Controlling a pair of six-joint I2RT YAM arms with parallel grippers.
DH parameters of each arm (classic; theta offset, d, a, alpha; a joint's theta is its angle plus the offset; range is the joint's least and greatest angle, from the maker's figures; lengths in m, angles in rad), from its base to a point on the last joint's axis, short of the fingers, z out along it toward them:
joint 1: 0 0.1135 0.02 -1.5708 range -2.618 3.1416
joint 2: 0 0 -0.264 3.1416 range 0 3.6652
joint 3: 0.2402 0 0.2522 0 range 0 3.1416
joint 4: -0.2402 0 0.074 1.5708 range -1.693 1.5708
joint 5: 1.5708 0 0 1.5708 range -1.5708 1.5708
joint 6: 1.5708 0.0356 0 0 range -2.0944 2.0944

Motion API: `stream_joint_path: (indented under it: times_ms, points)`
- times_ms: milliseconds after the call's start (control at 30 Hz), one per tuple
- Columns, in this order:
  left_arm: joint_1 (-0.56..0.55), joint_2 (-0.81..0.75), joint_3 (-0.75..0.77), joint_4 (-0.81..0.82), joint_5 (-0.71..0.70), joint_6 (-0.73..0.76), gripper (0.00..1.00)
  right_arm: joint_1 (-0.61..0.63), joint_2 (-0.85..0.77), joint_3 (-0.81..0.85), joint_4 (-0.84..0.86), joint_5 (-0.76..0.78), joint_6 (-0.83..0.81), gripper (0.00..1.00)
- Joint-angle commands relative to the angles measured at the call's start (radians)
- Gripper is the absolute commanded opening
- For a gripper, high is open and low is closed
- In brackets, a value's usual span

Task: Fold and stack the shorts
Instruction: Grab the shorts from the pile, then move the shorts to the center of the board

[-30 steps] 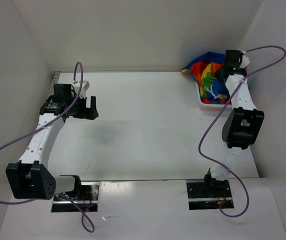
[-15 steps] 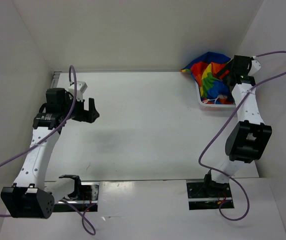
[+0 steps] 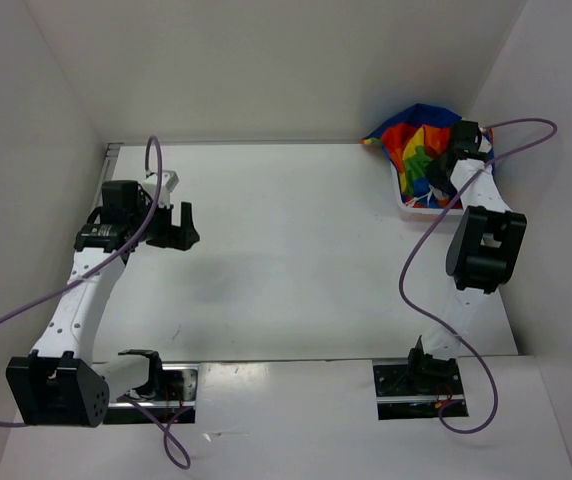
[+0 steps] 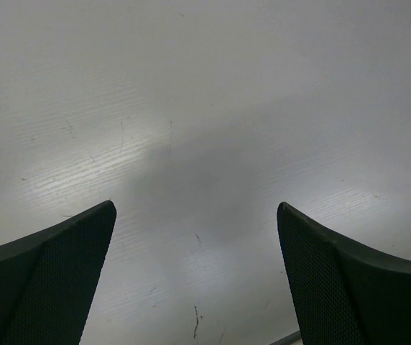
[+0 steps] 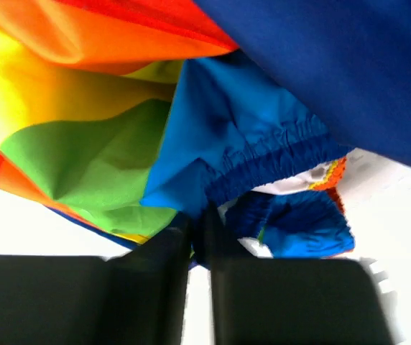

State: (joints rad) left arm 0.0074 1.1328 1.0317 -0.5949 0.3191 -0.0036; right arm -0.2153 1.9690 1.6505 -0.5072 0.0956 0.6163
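The rainbow-striped shorts (image 3: 418, 140) lie bunched in a heap at the back right corner, spilling out of a white basket (image 3: 413, 206). My right gripper (image 3: 444, 168) reaches down into the heap. In the right wrist view its jaws (image 5: 200, 215) are pressed together on a fold of blue fabric of the shorts (image 5: 213, 136), just below the gathered waistband. My left gripper (image 3: 187, 222) hovers over the bare table at the left. It is open wide, with nothing between its fingers (image 4: 47, 280).
White walls close in the table on the left, back and right. The basket stands tight against the right wall. The white tabletop (image 3: 296, 250) stretches between the two arms. Purple cables loop from both arms.
The right gripper dipped lower and nearer, and closed on the blue fabric. The left arm shifted slightly and stays open.
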Motion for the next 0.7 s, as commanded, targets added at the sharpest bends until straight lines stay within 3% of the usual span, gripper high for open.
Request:
stream_joint_path:
  times_ms: [0,200,433,533,667]
  points:
    - [-0.004,-0.002,-0.001,0.041,-0.006,0.004,0.99,0.005,-0.080,0.011,0.058,0.007,0.029,0.01]
    - [-0.004,-0.053,0.010,0.041,-0.006,0.004,0.99,0.039,-0.372,-0.035,0.108,0.010,0.039,0.00]
    - [-0.004,-0.091,0.056,0.041,0.087,0.004,0.99,0.154,-0.611,0.103,0.127,-0.253,0.036,0.00]
    - [-0.004,-0.080,0.071,0.041,0.110,0.004,0.99,0.253,-0.735,0.040,0.196,-0.332,0.079,0.00]
    - [-0.004,-0.100,0.108,0.041,0.110,0.004,0.99,0.475,-0.818,0.054,0.156,-0.350,0.068,0.00]
